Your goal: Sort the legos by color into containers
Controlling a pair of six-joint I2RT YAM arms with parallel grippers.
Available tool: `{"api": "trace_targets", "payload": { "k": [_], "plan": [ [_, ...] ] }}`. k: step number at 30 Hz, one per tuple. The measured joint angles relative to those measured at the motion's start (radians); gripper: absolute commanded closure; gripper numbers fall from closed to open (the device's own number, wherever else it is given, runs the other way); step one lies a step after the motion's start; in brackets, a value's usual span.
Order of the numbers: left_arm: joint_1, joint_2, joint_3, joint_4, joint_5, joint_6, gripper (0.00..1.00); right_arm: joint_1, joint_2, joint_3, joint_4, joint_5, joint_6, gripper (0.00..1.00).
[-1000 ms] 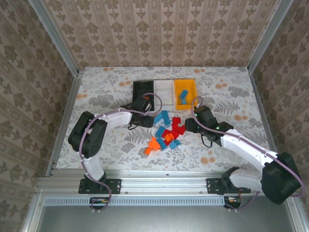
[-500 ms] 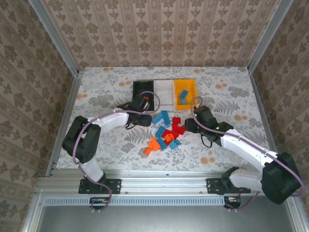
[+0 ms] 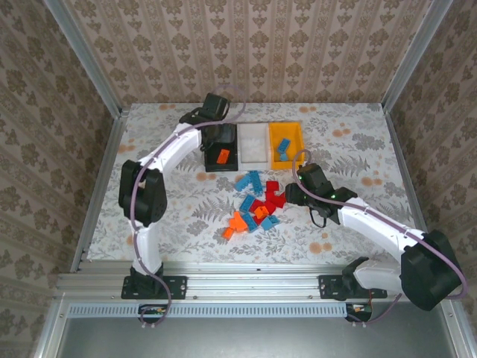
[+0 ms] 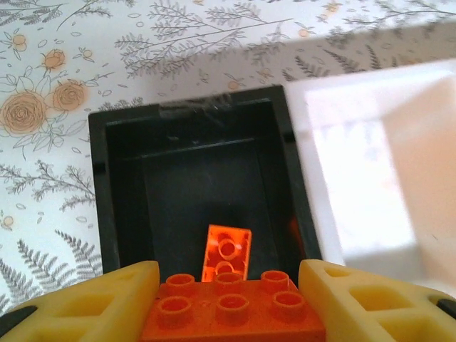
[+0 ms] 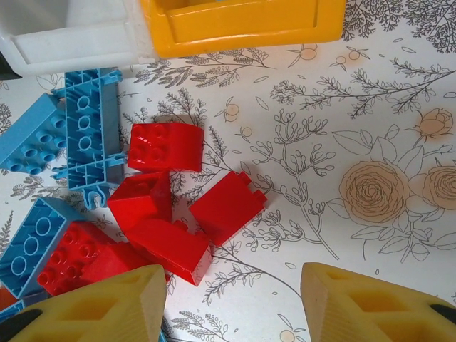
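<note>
Between the left fingers point(image 4: 132, 288): an orange brick point(image 4: 231, 310), studs up, clamped from both sides.
Below the left fingers: the black bin point(image 4: 117, 185), mouth up; the grasped brick hangs over its near wall.
Just ahead of the left fingers: a second orange brick point(image 4: 228, 249), lying on the black bin's floor, hollow underside up.
Right of the left fingers: the white bin point(image 4: 370, 164), its wall touching the black bin's wall.
Between the right fingers point(image 5: 121, 303): only bare floral counter point(image 5: 342, 107); they stand spread apart and released, grasping nothing.
Ahead-left of the right fingers: red bricks point(image 5: 165, 146) in a loose cluster, several touching; the nearest lies just beside the left fingertip.
Further left of the right fingers: blue bricks point(image 5: 89, 135), one long piece turned over with its hollow underside up, touching a red one.
Far ahead of the right fingers: the yellow bin point(image 5: 242, 25), with the white bin just beside it on the left.
Inside the yellow bin: a binned blue piece point(image 3: 282, 149).
Left of the right fingers, top view: loose orange pieces point(image 3: 237, 222) at the near edge of the pile, touching blue ones.
</note>
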Motion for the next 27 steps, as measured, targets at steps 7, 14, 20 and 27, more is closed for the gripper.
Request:
{"api": "trace_targets", "payload": {
  "k": [7,14,20,27],
  "plan": [
    [0.034,0.194,0.162,-0.102,0.035,0.001,0.39,-0.006,0.0,0.0,0.0,0.005,-0.002,0.44],
    [0.026,0.212,0.165,-0.115,0.078,0.007,0.28,-0.009,0.0,0.0,0.0,0.007,-0.005,0.43],
    [0.026,0.192,0.146,-0.11,0.103,0.006,0.25,-0.009,0.01,0.0,0.0,0.006,-0.004,0.43],
    [0.026,-0.094,-0.135,-0.023,0.14,-0.022,0.17,-0.003,0.109,0.0,0.02,-0.008,0.023,0.47]
  ]
}}
